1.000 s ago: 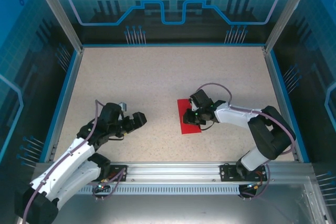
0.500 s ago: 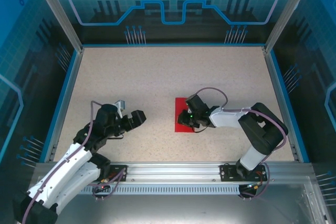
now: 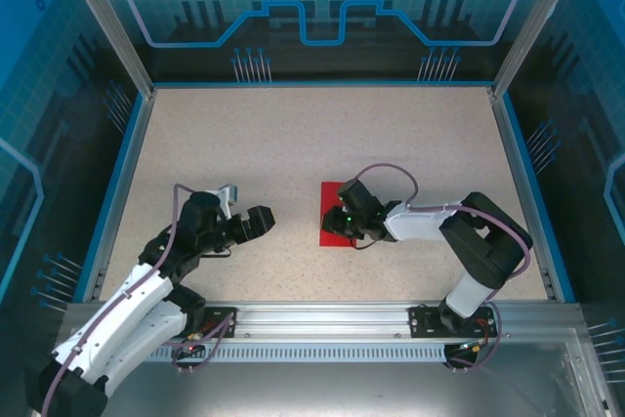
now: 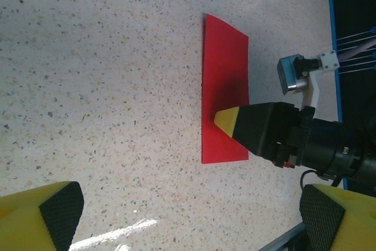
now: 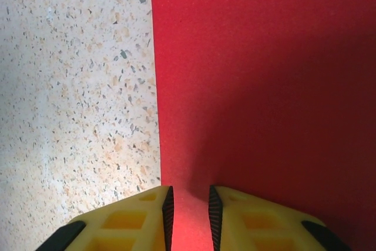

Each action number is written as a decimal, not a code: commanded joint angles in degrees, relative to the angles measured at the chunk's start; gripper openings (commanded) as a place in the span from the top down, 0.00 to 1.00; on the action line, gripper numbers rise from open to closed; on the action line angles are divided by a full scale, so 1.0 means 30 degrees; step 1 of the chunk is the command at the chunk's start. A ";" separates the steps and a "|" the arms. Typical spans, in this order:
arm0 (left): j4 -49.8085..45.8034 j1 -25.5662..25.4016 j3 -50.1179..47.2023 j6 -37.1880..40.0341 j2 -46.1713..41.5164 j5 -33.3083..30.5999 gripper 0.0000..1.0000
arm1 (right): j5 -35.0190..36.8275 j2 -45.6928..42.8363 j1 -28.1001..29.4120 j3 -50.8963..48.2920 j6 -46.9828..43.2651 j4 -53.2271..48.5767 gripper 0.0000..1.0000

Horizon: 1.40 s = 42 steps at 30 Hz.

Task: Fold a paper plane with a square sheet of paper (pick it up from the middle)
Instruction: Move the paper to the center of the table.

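The square sheet of paper [image 3: 332,196] lies flat on the table right of centre, showing as a narrow red rectangle [image 4: 224,80]. My right gripper [image 3: 343,223] is low over its near part, fingers pointing left. In the right wrist view the yellow fingers [image 5: 141,218] stand a narrow gap apart, gripper [image 5: 188,211] open, with the red paper [image 5: 264,74] lying flat under and between them, near its left edge. My left gripper [image 3: 265,221] hovers open to the left of the paper, wide apart [image 4: 188,218], nothing between its fingers. No folded paper plane shape is visible.
The speckled table [image 3: 293,134] is bounded by a blue rim [image 3: 127,183] and transparent walls. A metal rail [image 3: 322,319] runs along the near edge by the arm bases. The right arm's small camera module [image 4: 299,72] sticks out beside the paper.
My right gripper slid left across the paper and its fingers parted a little. The paper shifted slightly left with it. The left arm stayed nearly still, open.
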 commanded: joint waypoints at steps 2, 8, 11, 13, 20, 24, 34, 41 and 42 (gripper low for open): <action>-0.0272 0.0078 0.0582 0.0500 0.0300 0.0450 0.02 | -0.0151 -0.0987 0.0497 0.0332 -0.1263 -0.1910 0.72; -0.0981 0.0072 0.0315 0.0875 -0.0014 0.0613 0.02 | 0.0537 -0.2909 0.0100 -0.0516 -0.1256 -0.3582 0.71; -0.1044 0.0110 0.0113 0.0742 -0.0389 0.0629 0.01 | 0.0611 -0.4125 -0.0345 -0.0923 -0.1323 -0.4610 0.70; -0.0781 0.0100 -0.0063 0.0584 -0.0436 0.0846 0.01 | 0.0587 -0.5103 -0.0899 -0.1387 -0.1464 -0.4933 0.69; 0.0003 0.0103 0.0376 0.0475 0.0619 0.1203 0.01 | -0.1942 -0.8320 -0.3912 -0.2629 -0.2708 -0.5874 0.62; 0.0100 0.0102 0.0824 0.0296 0.1096 0.1160 0.02 | -0.3344 -0.7953 -0.4809 -0.2533 -0.3533 -0.5694 0.63; -0.0303 0.0107 0.2234 0.0080 0.2302 0.0388 0.02 | -0.4831 -0.6315 -0.5865 -0.1604 -0.4517 -0.5389 0.61; 0.0168 0.0116 0.2616 -0.0254 0.3245 0.0784 0.02 | -0.6194 -0.4391 -0.6221 -0.0883 -0.5395 -0.6280 0.65; -0.0020 0.0078 0.2741 -0.0179 0.3175 0.0793 0.01 | -0.6271 -0.4410 -0.6263 -0.0723 -0.5552 -0.6331 0.66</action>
